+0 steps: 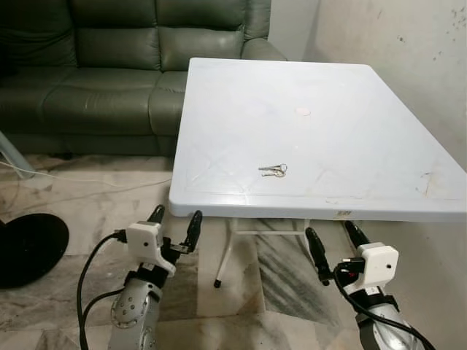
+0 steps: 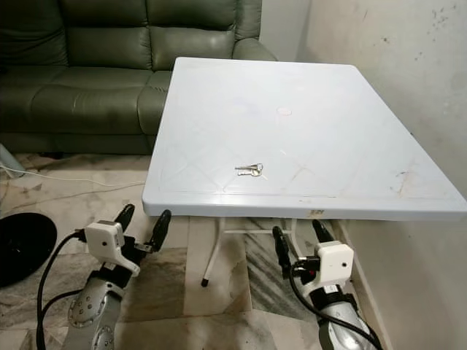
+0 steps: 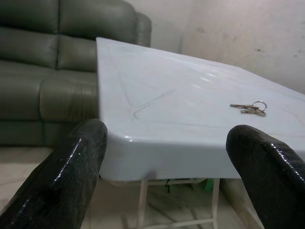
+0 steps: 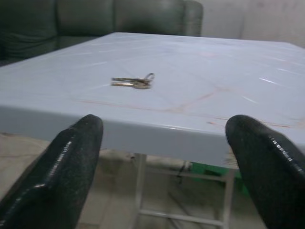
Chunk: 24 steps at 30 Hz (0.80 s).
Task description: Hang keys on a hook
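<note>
Head views: keys (image 1: 273, 170) lie flat on the white table (image 1: 365, 124), near its front edge; left gripper (image 1: 175, 226) and right gripper (image 1: 334, 244) hang below that edge, both spread, holding nothing; keys ahead of and above both, between them.

Left wrist: keys (image 3: 249, 108) beyond the far finger (image 3: 267, 176).

Right wrist: keys (image 4: 133, 82) beyond the gap, nearer one finger (image 4: 62, 167).

Judgement: light, stiff, slippery metal; lies low; pinch at the ring.

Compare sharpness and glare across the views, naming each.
Left eye view: evenly lit, keys sharp on the white table. Left wrist view: close black fingers soft, with glossy highlights. Right wrist view: whole picture slightly soft, keys blurred.
</note>
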Tool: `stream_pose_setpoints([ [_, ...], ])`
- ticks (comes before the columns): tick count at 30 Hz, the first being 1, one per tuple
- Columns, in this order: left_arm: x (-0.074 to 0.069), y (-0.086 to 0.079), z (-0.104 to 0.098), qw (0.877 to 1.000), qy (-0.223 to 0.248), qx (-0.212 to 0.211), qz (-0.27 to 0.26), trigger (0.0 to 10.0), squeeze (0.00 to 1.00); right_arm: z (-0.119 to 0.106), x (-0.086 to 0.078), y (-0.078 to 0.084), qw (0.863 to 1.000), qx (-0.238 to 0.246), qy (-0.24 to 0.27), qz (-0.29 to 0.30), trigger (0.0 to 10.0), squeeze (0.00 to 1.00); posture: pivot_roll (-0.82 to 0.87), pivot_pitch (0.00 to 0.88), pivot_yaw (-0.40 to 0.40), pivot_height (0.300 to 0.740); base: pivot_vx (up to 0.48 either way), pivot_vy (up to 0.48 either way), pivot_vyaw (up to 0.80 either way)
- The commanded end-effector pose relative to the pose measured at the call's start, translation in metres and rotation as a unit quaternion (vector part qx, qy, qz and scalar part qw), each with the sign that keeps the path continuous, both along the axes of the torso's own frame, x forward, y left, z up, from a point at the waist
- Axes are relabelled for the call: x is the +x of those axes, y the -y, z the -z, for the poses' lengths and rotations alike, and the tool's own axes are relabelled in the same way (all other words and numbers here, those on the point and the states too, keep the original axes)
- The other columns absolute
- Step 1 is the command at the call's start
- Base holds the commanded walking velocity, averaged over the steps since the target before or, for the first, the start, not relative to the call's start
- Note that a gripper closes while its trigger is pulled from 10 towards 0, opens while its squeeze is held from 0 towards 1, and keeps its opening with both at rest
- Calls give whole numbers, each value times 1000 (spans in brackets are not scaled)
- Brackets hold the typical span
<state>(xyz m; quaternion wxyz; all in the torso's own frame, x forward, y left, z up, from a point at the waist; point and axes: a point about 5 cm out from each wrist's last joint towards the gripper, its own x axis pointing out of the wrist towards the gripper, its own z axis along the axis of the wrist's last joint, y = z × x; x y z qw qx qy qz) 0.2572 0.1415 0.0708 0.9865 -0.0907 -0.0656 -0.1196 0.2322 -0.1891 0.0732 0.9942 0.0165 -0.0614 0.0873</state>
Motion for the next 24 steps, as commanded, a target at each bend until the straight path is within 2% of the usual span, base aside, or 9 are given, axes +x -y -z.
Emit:
stream_pose_setpoints([
  [1, 1, -4, -3, 1000, -5, -5, -19, 10000, 0, -11, 4, 7, 1000, 2, 14, 16, 10000, 0, 12, 64, -82, 740, 0, 0, 0],
  [6, 5, -9, -11, 999, -5, -17, -32, 10000, 0, -20, 9, 6, 1000, 4, 21, 12, 10000, 0, 17, 76, -87, 740, 0, 0, 0],
  [15, 9, -14, -13, 999, -14, -18, -45, 10000, 0, -18, 11, 3, 1000, 8, 11, 12, 10000, 0, 24, 88, -90, 740, 0, 0, 0],
  [24, 12, -12, -14, 998, -29, -29, -47, 10000, 0, -20, 14, 1, 1000, 9, 9, 9, 10000, 0, 23, 86, -91, 740, 57, 0, 0],
])
